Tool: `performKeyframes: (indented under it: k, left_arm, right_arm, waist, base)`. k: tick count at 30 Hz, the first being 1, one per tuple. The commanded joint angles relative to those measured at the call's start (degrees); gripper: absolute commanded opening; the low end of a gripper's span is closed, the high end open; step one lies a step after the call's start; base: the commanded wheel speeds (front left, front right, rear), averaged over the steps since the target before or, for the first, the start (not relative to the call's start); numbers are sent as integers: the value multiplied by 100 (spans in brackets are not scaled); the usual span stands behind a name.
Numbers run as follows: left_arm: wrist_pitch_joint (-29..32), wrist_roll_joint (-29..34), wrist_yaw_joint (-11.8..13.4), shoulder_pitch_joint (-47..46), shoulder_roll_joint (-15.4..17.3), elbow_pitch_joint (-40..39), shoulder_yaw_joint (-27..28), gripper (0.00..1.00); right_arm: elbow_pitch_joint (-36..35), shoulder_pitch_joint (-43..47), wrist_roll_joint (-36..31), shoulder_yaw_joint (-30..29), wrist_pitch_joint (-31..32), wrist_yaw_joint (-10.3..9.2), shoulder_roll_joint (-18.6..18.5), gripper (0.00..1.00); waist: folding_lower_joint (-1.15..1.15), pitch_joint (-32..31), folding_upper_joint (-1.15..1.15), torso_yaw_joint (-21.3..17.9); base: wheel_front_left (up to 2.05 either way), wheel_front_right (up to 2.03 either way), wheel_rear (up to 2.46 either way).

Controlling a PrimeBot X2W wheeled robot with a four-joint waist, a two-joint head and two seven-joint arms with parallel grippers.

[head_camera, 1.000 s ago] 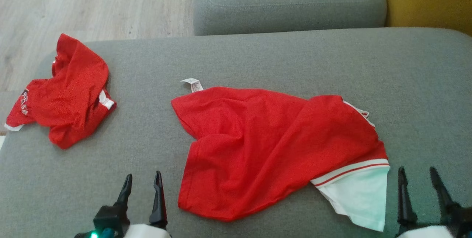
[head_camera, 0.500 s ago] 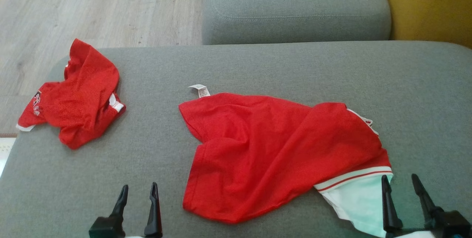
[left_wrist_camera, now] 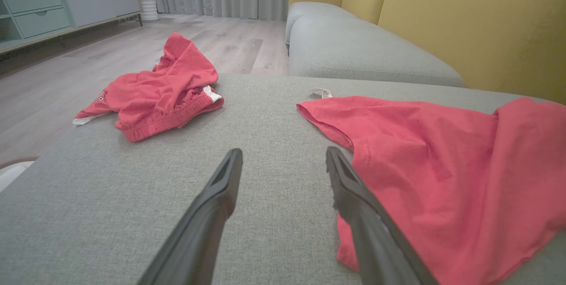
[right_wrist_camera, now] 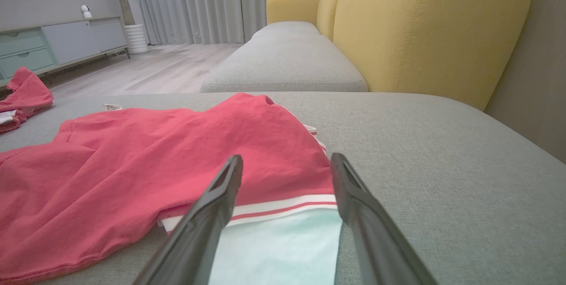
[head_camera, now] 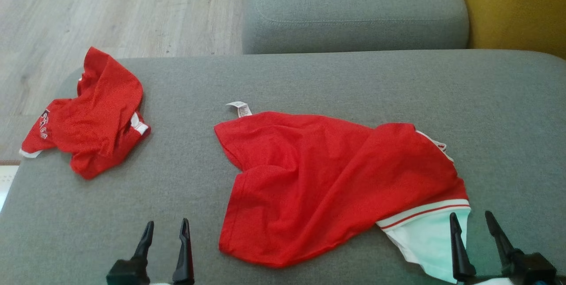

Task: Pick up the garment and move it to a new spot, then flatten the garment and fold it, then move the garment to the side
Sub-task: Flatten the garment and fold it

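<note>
Left pincer and right pincer hover wide open and empty over the near edge of the grey fabric sofa seat. The rumpled red jersey shirt lies mid-seat, with its white sleeve by the right pincer. A bunched red garment lies at the far left.

We're in a home living room: a yellow-backed sofa with grey seat cushions, and long grey curtains behind. A low sideboard with drawers stands on pale wood floor.
</note>
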Motion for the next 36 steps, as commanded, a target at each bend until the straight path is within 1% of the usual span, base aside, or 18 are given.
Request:
performKeyframes:
  k: [1,4,6,9,12,14,17,19,23,27,30,36]
  left_arm:
    - [-71,58,19,-228,-23,-175,128,100]
    - [-71,57,17,-249,-23,-79,11,100]
    - [-60,53,1,-270,-23,103,-106,100]
    - [279,41,-74,-400,-23,284,-293,100]
    - [813,21,-186,-535,-18,351,-452,100]
    - [1210,-4,-241,-607,-13,370,-530,100]
    - [1702,-39,-239,-663,-6,358,-582,100]
    - [1919,-37,-214,-679,24,359,-589,100]
    - [2167,-88,-165,-662,43,369,-570,100]
    - [2247,-117,-142,-712,47,414,-575,100]
    - [2314,-115,-146,-813,51,494,-606,100]
    - [2427,-146,-166,-940,84,580,-622,100]
  right_arm:
    - [-176,-259,9,144,-79,43,-60,100]
    - [-182,-290,123,43,-75,43,-60,100]
    - [-265,-343,250,-43,119,43,-60,100]
    - [-494,-390,300,-172,852,43,-60,100]
    - [-737,-366,308,-248,1858,43,-60,100]
    - [-871,-309,298,-137,2533,43,-60,100]
    - [-1016,-216,130,-24,3237,43,-60,100]
    - [-1057,-192,131,48,3541,43,-60,100]
    - [-1039,-191,287,120,3921,43,-60,100]
    - [-897,-242,491,26,4108,43,-60,100]
    - [-690,-313,632,-32,4181,43,-60,100]
    - [-366,-493,813,122,4197,43,-60,100]
  waist:
    - [0,7,0,-18]
    - [0,16,0,-75]
    - [0,29,0,-137]
    - [0,66,0,-240]
    - [0,110,0,-326]
    - [0,152,0,-381]
    - [0,215,0,-440]
    - [0,265,0,-480]
    - [0,377,0,-520]
    - [0,549,0,-503]
    - [0,690,0,-458]
    - [0,867,0,-413]
  base:
    - [0,0,0]
    - [0,0,0]
    - [0,0,0]
    - [0,0,0]
    - [0,0,0]
    - [0,0,0]
    - [0,0,0]
    - [0,0,0]
    - [0,0,0]
    - [0,0,0]
    - [0,0,0]
    - [0,0,0]
